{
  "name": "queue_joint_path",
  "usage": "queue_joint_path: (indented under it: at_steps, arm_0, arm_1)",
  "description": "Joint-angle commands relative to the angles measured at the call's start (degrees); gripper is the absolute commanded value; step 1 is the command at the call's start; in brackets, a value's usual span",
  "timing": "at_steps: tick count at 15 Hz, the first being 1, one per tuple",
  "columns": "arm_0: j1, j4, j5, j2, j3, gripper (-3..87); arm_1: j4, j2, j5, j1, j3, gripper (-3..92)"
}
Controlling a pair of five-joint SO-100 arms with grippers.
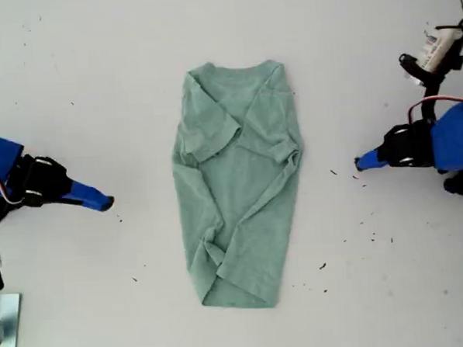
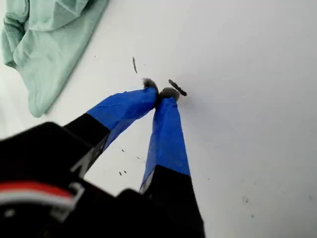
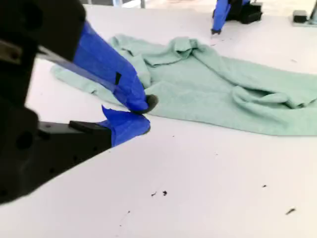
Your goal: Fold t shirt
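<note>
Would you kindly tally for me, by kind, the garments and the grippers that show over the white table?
Garments: 1, the t shirt, pale green
Grippers: 2, my first gripper and my second gripper, both blue-tipped
Total: 3

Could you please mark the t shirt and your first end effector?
t shirt [image 1: 241,208]: exterior view, middle of its body.
my first end effector [image 2: 159,94]: first wrist view, between its shut tips.
</note>
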Motion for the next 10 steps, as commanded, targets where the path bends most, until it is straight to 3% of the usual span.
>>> queue_joint_path:
  at_steps: [1,3,5,6,9,10]
  arm_0:
    - [0.62,0.0,-0.09,0.62,-4.04,-0.2]
    - [0.62,-0.44,-5.27,-3.78,-10.72,-0.2]
    - [2.46,0.26,-7.47,-23.73,-24.96,-0.3]
    - [4.57,3.87,-8.26,-36.91,-36.47,-0.3]
    - [12.83,23.99,-12.22,-73.56,-74.36,-0.3]
    - [13.45,24.87,-10.37,-77.78,-78.93,-0.3]
  arm_1:
    - [-4.13,0.09,0.0,-3.78,-6.15,1.9]
    - [-6.68,-15.82,0.53,-7.12,-18.11,1.9]
    - [-4.66,-41.48,0.53,-10.28,-38.23,1.8]
    - [-2.11,-49.39,1.85,-12.39,-46.85,1.8]
    - [8.0,-66.36,8.61,-19.51,-69.08,1.7]
    - [10.72,-72.16,9.23,-20.92,-76.2,1.5]
